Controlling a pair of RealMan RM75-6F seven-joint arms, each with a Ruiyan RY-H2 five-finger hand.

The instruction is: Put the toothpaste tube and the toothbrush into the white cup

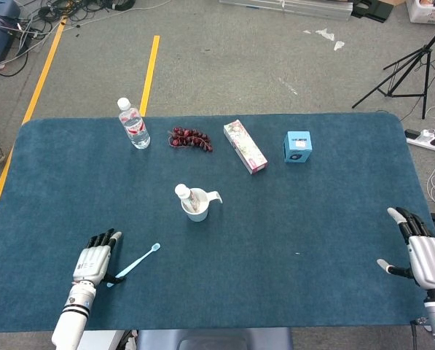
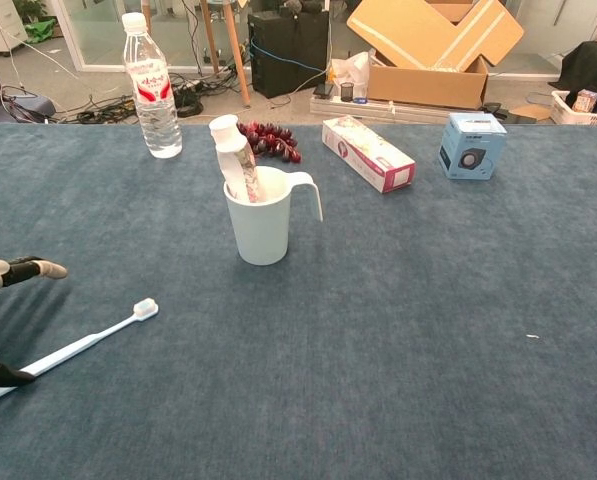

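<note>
— Left hand (image 1: pixel 92 262)?
— Fingers spread, holding nothing, beside the handle end of the toothbrush (image 1: pixel 135 261), which lies flat on the table (image 1: pixel 312 219).
— And the toothpaste tube (image 2: pixel 234 165)?
— Upright in the white cup (image 2: pixel 263 226) — right hand (image 1: pixel 425 255) wide apart, holding nothing.

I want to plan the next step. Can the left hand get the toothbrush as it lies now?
Probably yes. The left hand is right beside the handle end of the toothbrush, which lies flat on the table with nothing between them.
</note>
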